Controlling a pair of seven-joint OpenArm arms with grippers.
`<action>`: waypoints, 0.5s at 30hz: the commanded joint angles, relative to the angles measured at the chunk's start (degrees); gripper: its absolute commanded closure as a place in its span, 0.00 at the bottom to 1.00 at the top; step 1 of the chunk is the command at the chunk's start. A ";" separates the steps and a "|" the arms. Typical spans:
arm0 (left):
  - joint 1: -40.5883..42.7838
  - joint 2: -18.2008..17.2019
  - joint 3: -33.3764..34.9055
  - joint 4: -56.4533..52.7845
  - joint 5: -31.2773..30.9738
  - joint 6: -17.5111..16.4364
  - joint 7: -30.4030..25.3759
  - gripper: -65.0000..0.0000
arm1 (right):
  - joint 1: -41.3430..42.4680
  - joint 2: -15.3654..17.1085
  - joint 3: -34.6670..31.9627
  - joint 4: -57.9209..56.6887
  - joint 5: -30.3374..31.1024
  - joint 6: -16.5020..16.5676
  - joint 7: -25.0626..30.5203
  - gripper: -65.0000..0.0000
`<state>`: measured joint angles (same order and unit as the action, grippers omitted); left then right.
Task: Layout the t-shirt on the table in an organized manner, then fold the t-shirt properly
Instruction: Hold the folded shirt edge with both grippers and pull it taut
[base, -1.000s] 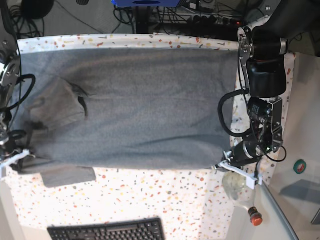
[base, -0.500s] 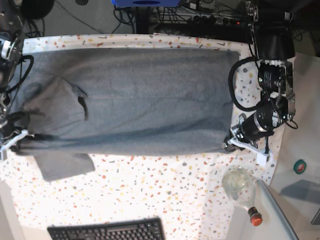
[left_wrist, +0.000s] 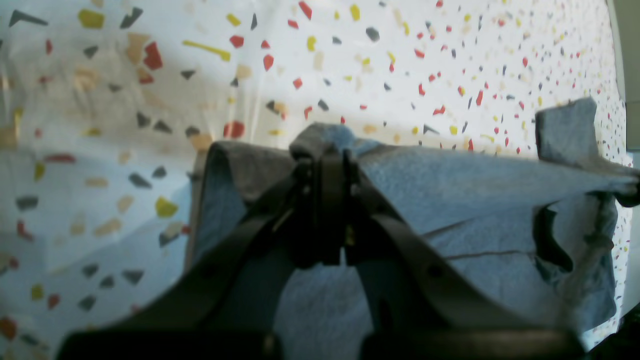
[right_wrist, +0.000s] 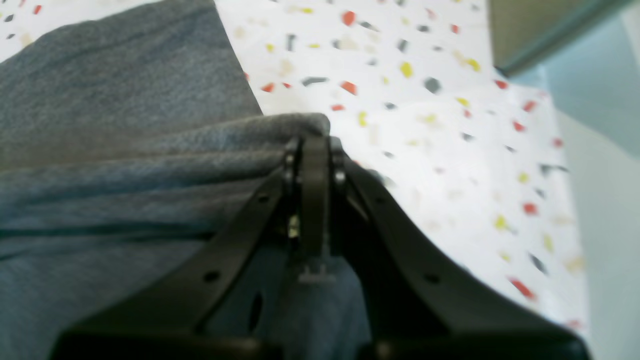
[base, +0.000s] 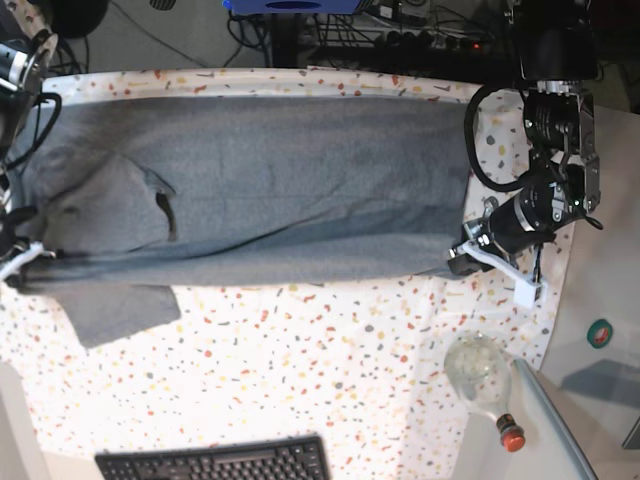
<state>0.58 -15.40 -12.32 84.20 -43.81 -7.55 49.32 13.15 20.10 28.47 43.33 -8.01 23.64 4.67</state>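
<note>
Base view looks straight down; both wrist views sit close over the t-shirt (base: 270, 190).

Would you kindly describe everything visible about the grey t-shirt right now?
The plain heather-grey soft knit t-shirt lies lengthwise across the speckled white terrazzo-cloth table, its near long edge lifted and being folded over. The left gripper and right gripper each pinch one end of that edge, jaws shut. One short sleeve sticks out flat; the dark neck opening shows.
</note>
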 joint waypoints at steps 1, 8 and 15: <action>-0.18 -1.00 -1.35 2.17 -0.63 -0.32 -1.36 1.00 | 0.17 1.57 0.59 1.99 0.32 -0.56 1.00 1.00; 3.07 -1.00 -1.88 3.22 -0.19 -0.32 -1.45 1.00 | -4.58 -0.71 1.03 9.64 0.32 -0.56 -7.17 1.00; 3.95 -1.88 -1.71 3.49 -0.01 -0.32 -1.63 1.00 | -10.99 -4.49 1.11 20.45 0.32 -0.56 -13.68 1.00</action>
<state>5.08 -15.92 -13.67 86.54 -43.40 -7.57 48.71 1.02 14.26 29.26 62.35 -8.19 23.44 -10.46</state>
